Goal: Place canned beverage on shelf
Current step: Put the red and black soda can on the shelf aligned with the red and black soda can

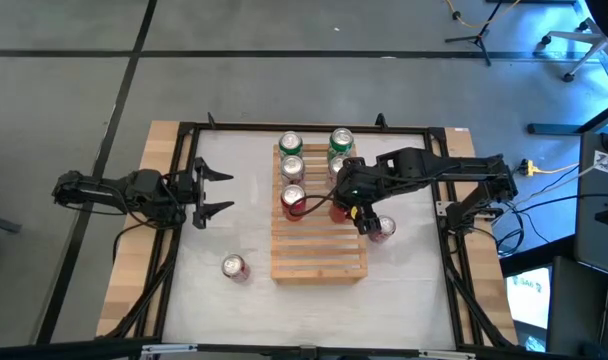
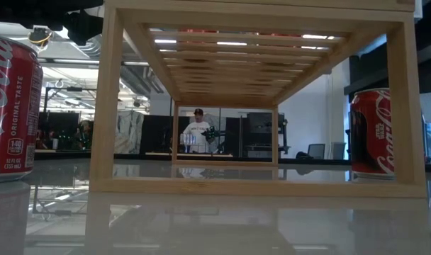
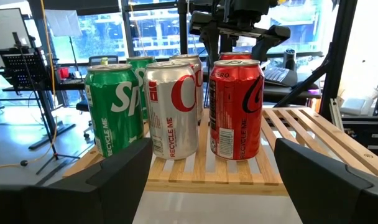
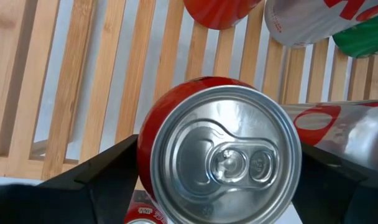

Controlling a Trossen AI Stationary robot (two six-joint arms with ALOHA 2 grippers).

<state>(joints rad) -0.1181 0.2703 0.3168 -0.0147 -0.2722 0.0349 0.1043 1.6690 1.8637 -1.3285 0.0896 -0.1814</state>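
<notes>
The shelf [image 1: 319, 255] is a pale slatted wooden rack in the middle of the table. Green, silver and red cans stand on its far half [image 3: 170, 106]. My right gripper [image 1: 348, 207] is over the shelf's right side, shut on an upright red can [image 4: 217, 155], whose top also shows in the left wrist view [image 3: 235, 57]. My left gripper [image 1: 212, 192] is open and empty at the table's left, facing the shelf. A red can [image 1: 234, 267] stands on the table left of the shelf. Another [image 1: 383, 228] stands to its right. My right gripper pinches the red can between its two fingers, one on each of two opposite sides [image 4: 141, 155] of the can's wall near the top. The fingers come from above, pointing down. The can is upright, its top level with the neighbouring cans; whether its base touches the slats is hidden.
The shelf's near half [image 1: 319, 262] is bare slats. A silver can [image 4: 350, 127] stands close beside the held can. The low view looks through the shelf's frame [image 2: 258, 188], with a red can on each side [image 2: 10, 106] [image 2: 377, 134]. A person stands far behind the table [image 2: 198, 131].
</notes>
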